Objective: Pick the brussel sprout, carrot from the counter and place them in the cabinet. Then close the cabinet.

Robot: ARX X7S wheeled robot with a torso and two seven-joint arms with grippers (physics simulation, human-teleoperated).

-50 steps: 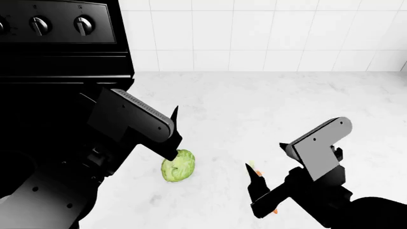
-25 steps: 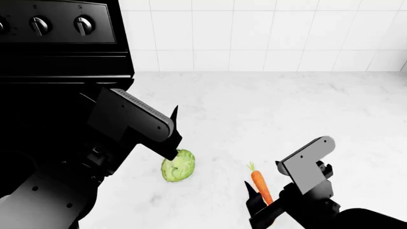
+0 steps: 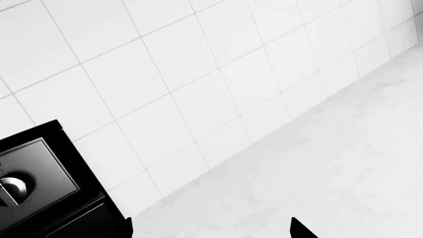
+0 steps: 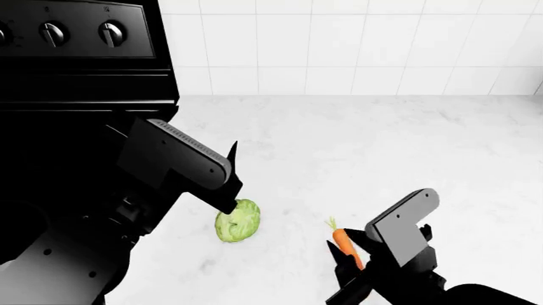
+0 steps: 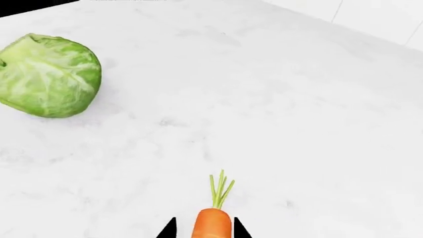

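The brussel sprout (image 4: 238, 220) is a pale green leafy ball on the white counter (image 4: 357, 146); the right wrist view shows the sprout (image 5: 49, 75) too. My left gripper (image 4: 231, 178) hangs open just above it, its lower fingertip near the sprout's top; in its own view the left gripper (image 3: 211, 230) holds nothing. The carrot (image 4: 344, 244) lies on the counter with my right gripper (image 4: 350, 253) around its thick end. There the carrot (image 5: 213, 224) sits between the right gripper's (image 5: 205, 230) narrowed fingers, a slim gap on each side. The cabinet is out of view.
A black stove (image 4: 81, 57) with knobs fills the left side, its edge right beside my left arm. A white tiled wall (image 4: 357, 44) closes off the back of the counter.
My right gripper has dropped back toward me and come down over the carrot, and its fingers have narrowed around it. The left arm and the sprout have not moved.
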